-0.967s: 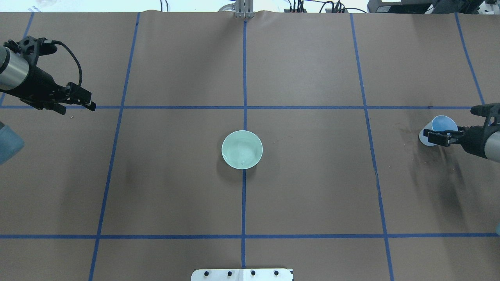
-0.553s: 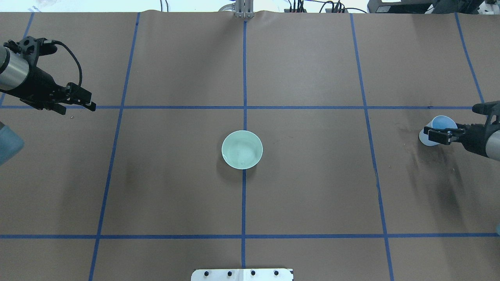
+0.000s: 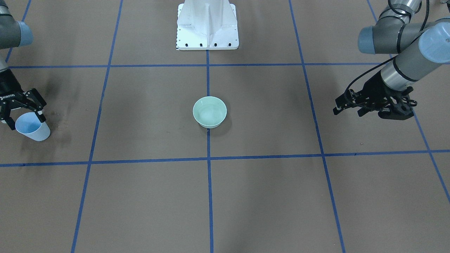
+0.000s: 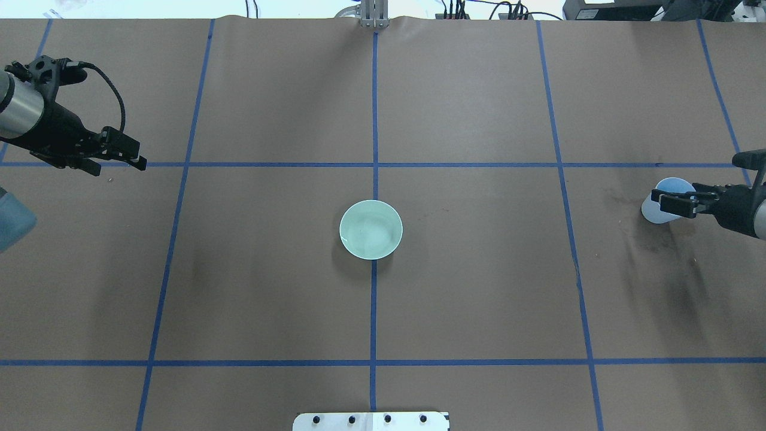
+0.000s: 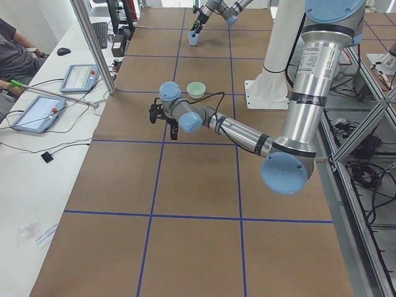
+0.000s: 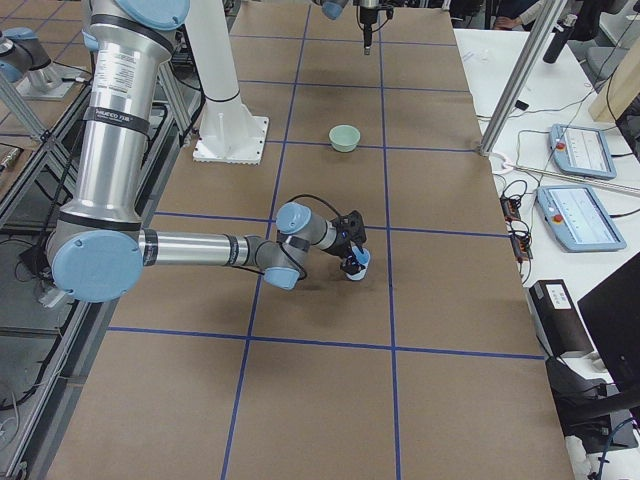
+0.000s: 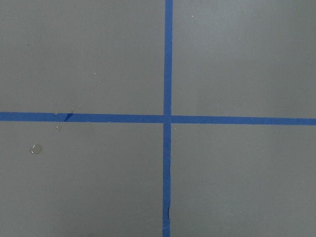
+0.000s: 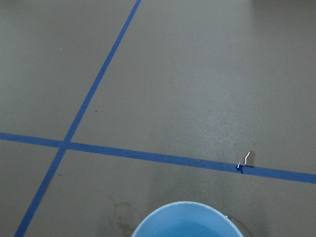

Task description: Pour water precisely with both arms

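Observation:
A pale green bowl [image 4: 371, 230] stands at the table's middle, also in the front view [image 3: 209, 111]. Faint glints inside it suggest a little water [image 4: 372, 234]. My right gripper [image 4: 661, 200] is at the right edge, open at the rim of a light blue cup [image 4: 651, 211] that stands about upright on the paper [image 3: 33, 129]. In the right wrist view only the cup's rim [image 8: 187, 219] shows. My left gripper [image 4: 119, 167] hangs open and empty over the far left of the table in the top view, at the right in the front view [image 3: 348, 111].
Brown paper with blue tape lines [image 4: 374, 120] covers the table. Damp stains [image 4: 664, 251] lie by the cup. Small droplets sit on the paper under the left wrist [image 7: 35, 148] and on the tape [image 8: 245, 159]. The white pedestal [image 3: 207, 24] stands at the robot's side.
My right gripper has risen slightly, and the cup has stayed in place. The left arm and the bowl have not moved.

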You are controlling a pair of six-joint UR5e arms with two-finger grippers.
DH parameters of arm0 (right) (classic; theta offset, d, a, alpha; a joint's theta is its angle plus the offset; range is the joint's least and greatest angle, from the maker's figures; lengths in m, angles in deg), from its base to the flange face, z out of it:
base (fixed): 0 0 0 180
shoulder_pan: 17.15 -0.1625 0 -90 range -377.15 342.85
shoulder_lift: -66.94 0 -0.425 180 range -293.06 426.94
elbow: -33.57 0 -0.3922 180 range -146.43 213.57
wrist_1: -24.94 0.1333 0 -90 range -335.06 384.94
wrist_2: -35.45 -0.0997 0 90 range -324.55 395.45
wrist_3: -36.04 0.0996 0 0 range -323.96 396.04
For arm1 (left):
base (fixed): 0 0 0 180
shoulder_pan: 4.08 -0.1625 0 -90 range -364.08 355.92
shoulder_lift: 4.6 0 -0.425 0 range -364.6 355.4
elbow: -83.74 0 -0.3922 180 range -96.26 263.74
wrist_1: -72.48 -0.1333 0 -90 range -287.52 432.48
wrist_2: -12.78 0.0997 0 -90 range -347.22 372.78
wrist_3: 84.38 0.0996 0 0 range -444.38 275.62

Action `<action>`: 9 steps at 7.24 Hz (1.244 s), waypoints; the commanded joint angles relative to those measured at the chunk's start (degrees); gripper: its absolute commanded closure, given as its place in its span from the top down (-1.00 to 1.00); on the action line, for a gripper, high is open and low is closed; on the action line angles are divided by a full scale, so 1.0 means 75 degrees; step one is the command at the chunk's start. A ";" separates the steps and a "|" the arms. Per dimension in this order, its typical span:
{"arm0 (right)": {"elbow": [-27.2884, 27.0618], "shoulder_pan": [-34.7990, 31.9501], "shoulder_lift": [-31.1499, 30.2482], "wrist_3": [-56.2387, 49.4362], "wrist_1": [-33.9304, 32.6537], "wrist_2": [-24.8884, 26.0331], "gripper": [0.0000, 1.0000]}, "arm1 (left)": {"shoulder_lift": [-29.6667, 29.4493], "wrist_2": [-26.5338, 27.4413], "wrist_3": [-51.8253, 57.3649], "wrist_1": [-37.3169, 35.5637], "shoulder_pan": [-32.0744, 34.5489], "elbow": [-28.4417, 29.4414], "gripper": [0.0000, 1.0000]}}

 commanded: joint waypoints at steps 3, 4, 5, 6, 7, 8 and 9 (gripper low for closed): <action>0.0010 -0.2123 0.0045 -0.0951 -0.0455 -0.2276 0.98 | -0.0454 0.0058 -0.0710 -0.0094 -0.0090 0.0023 0.98; -0.0048 -0.2639 0.0093 -0.1570 -0.0958 -0.2850 0.98 | -0.0817 0.0186 -0.1330 -0.0094 -0.0519 0.0070 0.98; -0.0084 -0.3364 0.0511 -0.1866 -0.1740 -0.3529 0.98 | -0.1191 0.0768 -0.1986 -0.0094 -0.1185 0.0105 0.98; -0.0061 -0.4113 0.0875 -0.2090 -0.2722 -0.4557 0.98 | -0.1636 0.1075 -0.2375 -0.0175 -0.1679 0.0210 0.98; -0.0095 -0.4655 0.1122 -0.2939 -0.3916 -0.5147 0.98 | -0.2255 0.1113 -0.2564 -0.0733 -0.2043 0.0350 0.98; -0.0107 -0.4869 0.1194 -0.4096 -0.4716 -0.5222 0.99 | -0.2981 0.1554 -0.2566 -0.1492 -0.2360 0.0525 0.98; -0.0107 -0.4987 0.1241 -0.5105 -0.5525 -0.5223 0.98 | -0.3626 0.1930 -0.2578 -0.1987 -0.2734 0.0864 0.98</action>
